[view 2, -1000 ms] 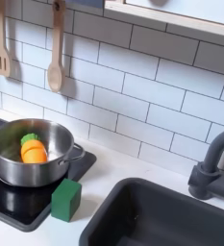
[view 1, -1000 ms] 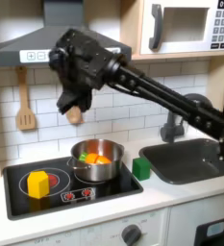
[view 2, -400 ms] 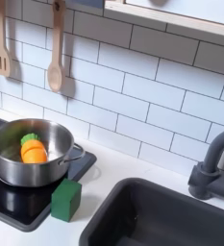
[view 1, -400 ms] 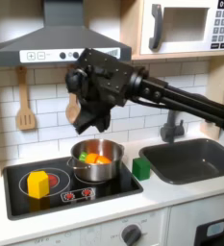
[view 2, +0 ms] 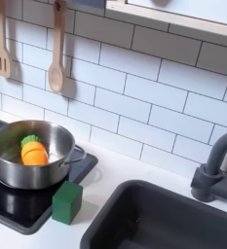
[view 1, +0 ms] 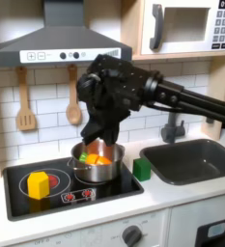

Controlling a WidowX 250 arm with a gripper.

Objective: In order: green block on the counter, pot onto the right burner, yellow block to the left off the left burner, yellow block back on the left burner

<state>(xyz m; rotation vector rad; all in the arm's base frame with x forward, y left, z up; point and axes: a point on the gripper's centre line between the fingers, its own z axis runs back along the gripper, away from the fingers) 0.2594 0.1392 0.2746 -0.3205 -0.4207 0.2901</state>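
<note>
Hand (view 1: 97, 145) points down, hanging just above the pot (view 1: 96, 162).

The pot (view 2: 29, 156) is shiny metal — bright, smooth, mirror-like. The green block (view 2: 67, 201) looks matt; the yellow block (view 1: 38, 183) smooth plastic. The surface (view 2: 113, 180) is pale and smooth, the cooktop (view 1: 70, 193) glossy black — wooden spoons (view 2: 56, 60) hang on glazed tiles (view 2: 154, 97).

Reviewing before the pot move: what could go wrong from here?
1. The gripper hangs over the pot; the food inside could block the fingers.
2. The green block sits close beside the pot, so sliding the pot may knock it.
3. Whether the fingers are open cannot be told.
</note>
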